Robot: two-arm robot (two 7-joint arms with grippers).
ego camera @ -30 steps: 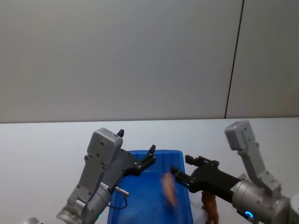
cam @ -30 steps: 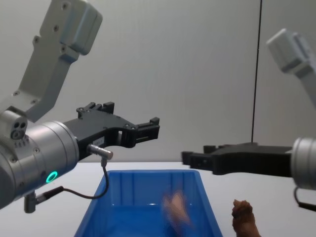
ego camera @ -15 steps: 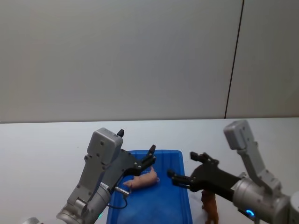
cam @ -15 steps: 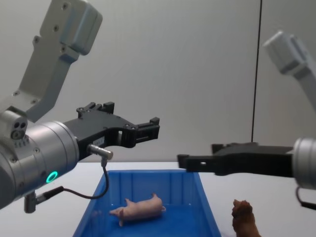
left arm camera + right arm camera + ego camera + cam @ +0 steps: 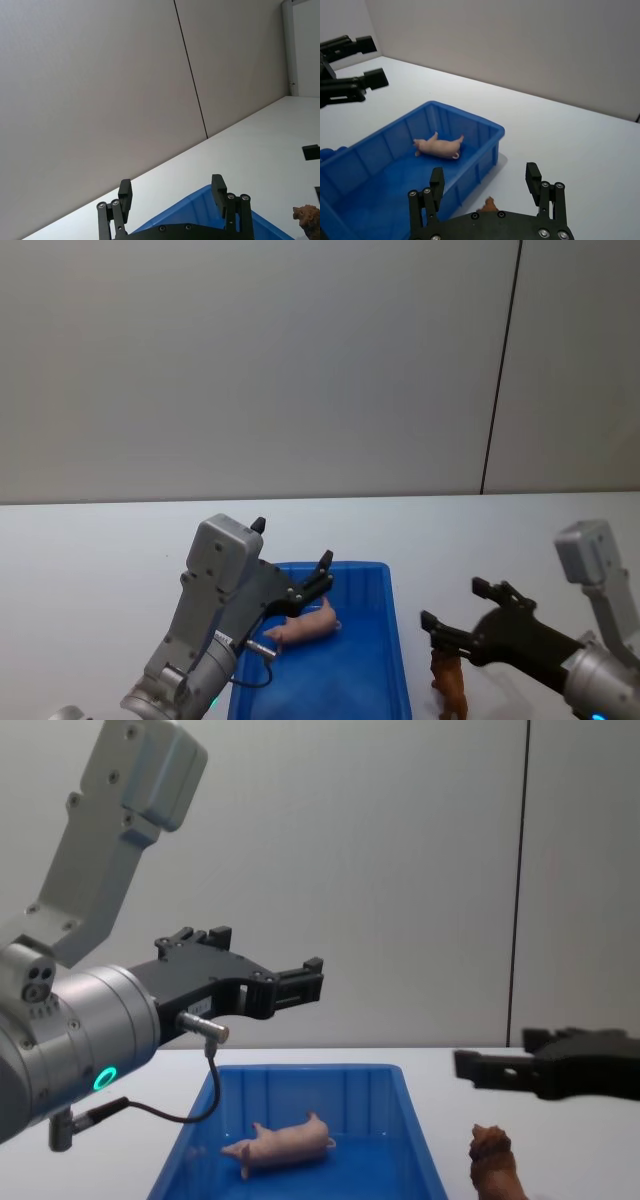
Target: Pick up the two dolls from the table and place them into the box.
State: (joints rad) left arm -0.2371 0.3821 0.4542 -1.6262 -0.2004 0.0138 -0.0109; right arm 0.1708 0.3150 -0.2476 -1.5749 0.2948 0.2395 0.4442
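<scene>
Comparing with half a second ago, head view: right gripper (image 5: 455, 605) has drawn rightward off the box (image 5: 400, 660) and is now above the brown doll (image 5: 449, 688), which stands on the table (image 5: 100, 560) just beside the box. The pig doll (image 5: 303, 627) is unmoved, on its side inside the box. The left gripper (image 5: 322, 575) is unchanged over the box.
Left wrist view: left jaws spread wide, empty.
Right wrist view: right jaws spread wide, empty; brown doll mostly hidden behind the gripper body.
Chest view: brown doll cut off at the bottom edge; right arm reaches in level from the right.
</scene>
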